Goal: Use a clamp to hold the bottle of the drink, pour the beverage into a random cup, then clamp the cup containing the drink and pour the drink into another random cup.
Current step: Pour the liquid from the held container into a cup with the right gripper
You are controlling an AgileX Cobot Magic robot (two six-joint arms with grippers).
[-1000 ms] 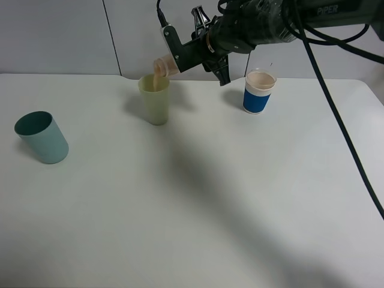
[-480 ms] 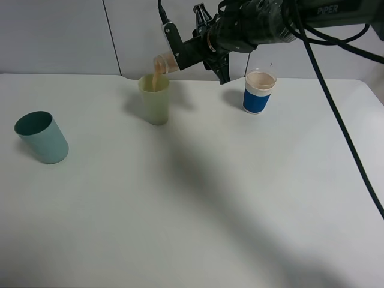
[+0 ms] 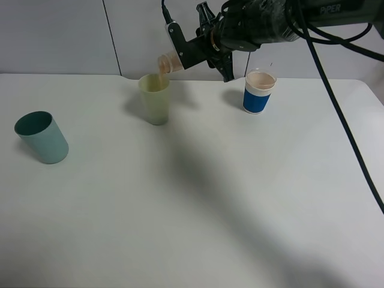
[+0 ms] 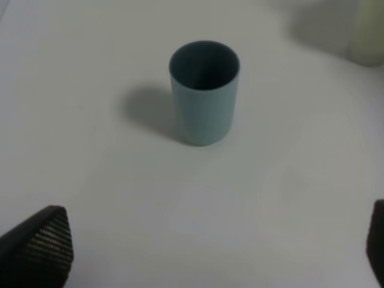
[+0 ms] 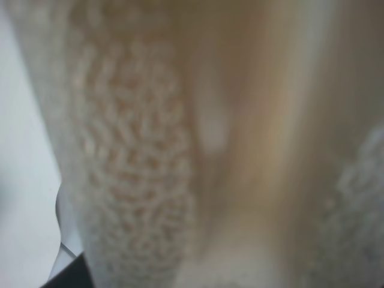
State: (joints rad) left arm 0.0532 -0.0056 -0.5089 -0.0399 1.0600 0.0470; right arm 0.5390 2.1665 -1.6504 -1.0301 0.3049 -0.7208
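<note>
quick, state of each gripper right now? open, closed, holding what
Left gripper: open, holding nothing.
Right gripper: closed on the bottle, tipped over the yellow-green cup.

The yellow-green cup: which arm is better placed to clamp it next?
Probably left: the left gripper is open and empty, with the yellow-green cup in its view. The right gripper is over the cup but shut on the bottle.

The blurred clear bottle (image 5: 138, 156) holding tan beverage (image 5: 270, 120) fills the view.
</note>
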